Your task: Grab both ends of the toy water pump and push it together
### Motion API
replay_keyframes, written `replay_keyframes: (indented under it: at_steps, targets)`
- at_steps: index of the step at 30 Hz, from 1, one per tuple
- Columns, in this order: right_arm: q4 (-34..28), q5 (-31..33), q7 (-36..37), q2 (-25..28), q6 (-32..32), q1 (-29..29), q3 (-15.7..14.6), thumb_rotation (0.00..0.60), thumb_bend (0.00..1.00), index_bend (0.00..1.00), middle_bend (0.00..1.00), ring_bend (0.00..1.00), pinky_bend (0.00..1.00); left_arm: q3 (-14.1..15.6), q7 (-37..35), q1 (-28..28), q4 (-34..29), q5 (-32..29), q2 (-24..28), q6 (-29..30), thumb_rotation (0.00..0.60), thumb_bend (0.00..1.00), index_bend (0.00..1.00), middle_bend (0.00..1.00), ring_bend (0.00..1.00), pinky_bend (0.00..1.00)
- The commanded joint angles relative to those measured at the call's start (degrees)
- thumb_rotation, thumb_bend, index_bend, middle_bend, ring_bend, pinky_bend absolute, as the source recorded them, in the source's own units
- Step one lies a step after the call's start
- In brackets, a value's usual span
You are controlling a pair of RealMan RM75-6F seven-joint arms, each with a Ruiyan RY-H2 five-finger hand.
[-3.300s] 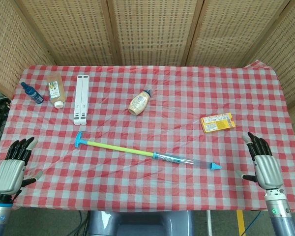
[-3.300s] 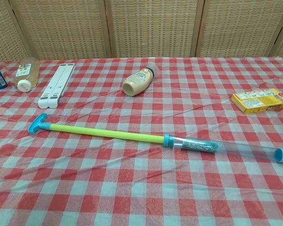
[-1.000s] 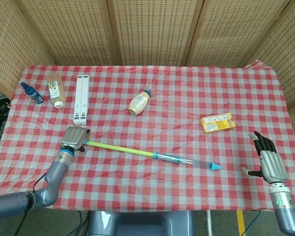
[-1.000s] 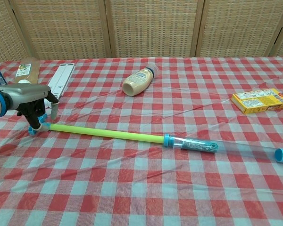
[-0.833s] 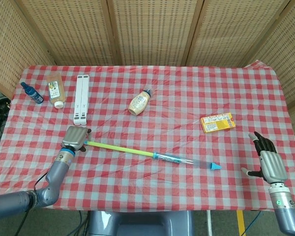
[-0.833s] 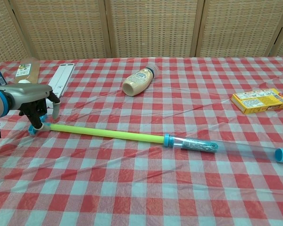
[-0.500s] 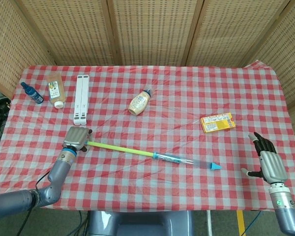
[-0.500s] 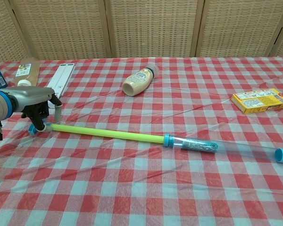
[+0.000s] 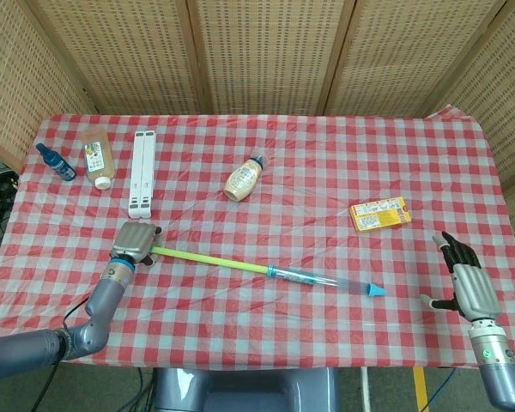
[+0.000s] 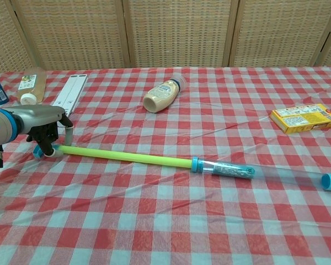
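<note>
The toy water pump [image 9: 210,259] lies pulled out across the checked cloth: a yellow rod [image 10: 127,157], a clear tube [image 10: 265,174] and a blue tip [image 9: 376,292] at the right. My left hand [image 9: 135,240] sits over the blue T-handle [image 10: 38,150] at the rod's left end. The left hand [image 10: 41,118] has its fingers curled down around the handle and grips it against the table. My right hand [image 9: 468,287] hovers at the table's right edge with fingers spread and nothing in it, well right of the blue tip. The chest view does not show it.
A mayonnaise bottle [image 9: 244,178] lies behind the pump's middle. A yellow box [image 9: 380,214] sits at the right. A white folded stand [image 9: 142,172], a juice bottle [image 9: 96,156] and a small blue bottle [image 9: 56,162] are at the back left. Wicker screens stand behind the table.
My left hand came from the near left edge to the pump's handle, then sank lower and closed its fingers about it. The right hand drifted slightly right. The pump has not moved.
</note>
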Motion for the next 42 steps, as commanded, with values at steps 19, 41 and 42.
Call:
replay_keyframes:
  at_steps: [19,41,42]
  targets:
    - [-0.3,-0.5,0.3,0.2,0.4,-0.1,-0.1,0.600,0.21,0.00,0.00,0.00,0.00,1.1,-0.3,-0.7,2.6,-1.0,-1.9,-0.7,0.600,0.38,0.60,0.90,0.82,0.72]
    - [-3.3,-1.9,-1.2,0.7,3.7,-0.2,1.0,0.600,0.21,0.09,0.02,0.00,0.03,-2.9,-5.9,2.9,-16.1,4.6,11.1,9.0,0.600,0.52,0.81,0.90,0.82,0.72]
    - [-3.7,-1.8,-1.9,0.7,4.4,-0.1,1.6,0.600,0.21,0.11,0.04,0.01,0.06,-3.1,-6.0,2.9,-16.6,4.6,11.4,9.3,0.600,0.52,0.81,0.90,0.82,0.72]
